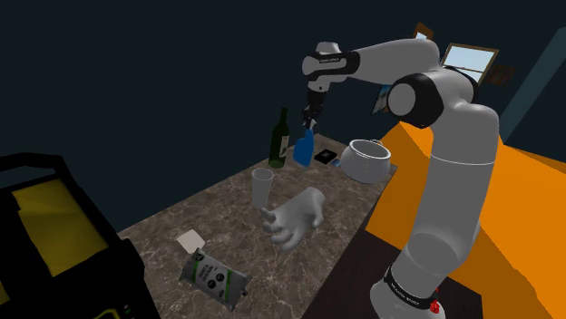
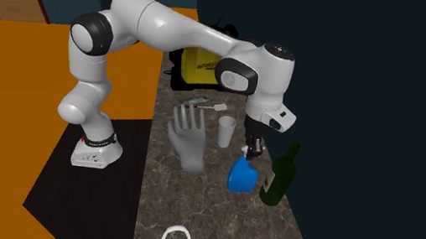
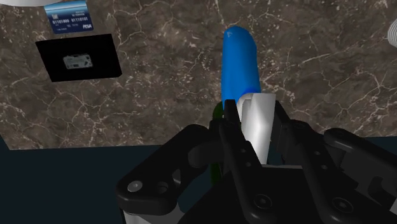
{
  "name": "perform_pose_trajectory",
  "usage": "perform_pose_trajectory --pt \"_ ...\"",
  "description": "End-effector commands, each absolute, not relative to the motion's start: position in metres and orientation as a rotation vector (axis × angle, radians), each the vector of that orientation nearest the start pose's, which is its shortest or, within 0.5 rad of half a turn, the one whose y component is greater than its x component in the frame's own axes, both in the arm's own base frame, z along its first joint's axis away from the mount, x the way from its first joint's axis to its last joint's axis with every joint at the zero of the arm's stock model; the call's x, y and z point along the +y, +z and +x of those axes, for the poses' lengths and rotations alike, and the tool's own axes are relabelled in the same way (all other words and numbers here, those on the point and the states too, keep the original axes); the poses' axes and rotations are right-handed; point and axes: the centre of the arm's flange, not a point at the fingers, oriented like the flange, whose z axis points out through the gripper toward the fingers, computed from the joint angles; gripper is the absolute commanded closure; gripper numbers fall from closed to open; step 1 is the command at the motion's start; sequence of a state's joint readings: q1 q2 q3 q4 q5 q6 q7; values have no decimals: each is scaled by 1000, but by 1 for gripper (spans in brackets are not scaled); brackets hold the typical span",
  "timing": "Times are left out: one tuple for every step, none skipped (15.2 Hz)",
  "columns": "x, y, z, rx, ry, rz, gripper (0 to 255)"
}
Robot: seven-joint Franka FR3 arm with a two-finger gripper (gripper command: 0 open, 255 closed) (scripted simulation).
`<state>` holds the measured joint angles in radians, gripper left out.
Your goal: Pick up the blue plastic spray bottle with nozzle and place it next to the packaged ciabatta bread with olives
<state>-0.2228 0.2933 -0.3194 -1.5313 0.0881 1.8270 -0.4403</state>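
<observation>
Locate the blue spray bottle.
In the shoulder view, the blue spray bottle is clasped in the claw near the table's far end, just right of the dark green bottle.

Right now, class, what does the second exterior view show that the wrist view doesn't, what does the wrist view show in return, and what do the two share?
Second exterior view, not wrist view: the white cup, the white hand model and the yellow case. Wrist view, not second exterior view: a blue card beside the black square. Both: the blue spray bottle, clasped by its white head in the gripper, and the marbled countertop.
</observation>
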Motion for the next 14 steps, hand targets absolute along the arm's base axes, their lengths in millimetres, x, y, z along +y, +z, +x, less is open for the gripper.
perform_pose_trajectory --pt "-309 509 571 173 -20 -3150 255" --pt "-309 514 571 173 -20 -3150 255" --pt "-309 519 571 173 -20 -3150 255" --pt "-309 524 571 173 -20 -3150 255" --pt "-309 530 571 173 -20 -3150 255" --pt "-309 535 571 173 -20 -3150 255" --pt "-309 540 571 173 -20 -3150 255" --pt "-309 543 571 173 -20 -3150 255" --pt "-296 543 573 173 -20 -3150 255" --pt "-283 543 575 173 -20 -3150 255" --pt "-269 543 577 173 -20 -3150 255" --pt "-256 543 579 173 -20 -3150 255" --pt "-243 543 580 173 -20 -3150 255" --pt "-230 543 582 173 -20 -3150 255"
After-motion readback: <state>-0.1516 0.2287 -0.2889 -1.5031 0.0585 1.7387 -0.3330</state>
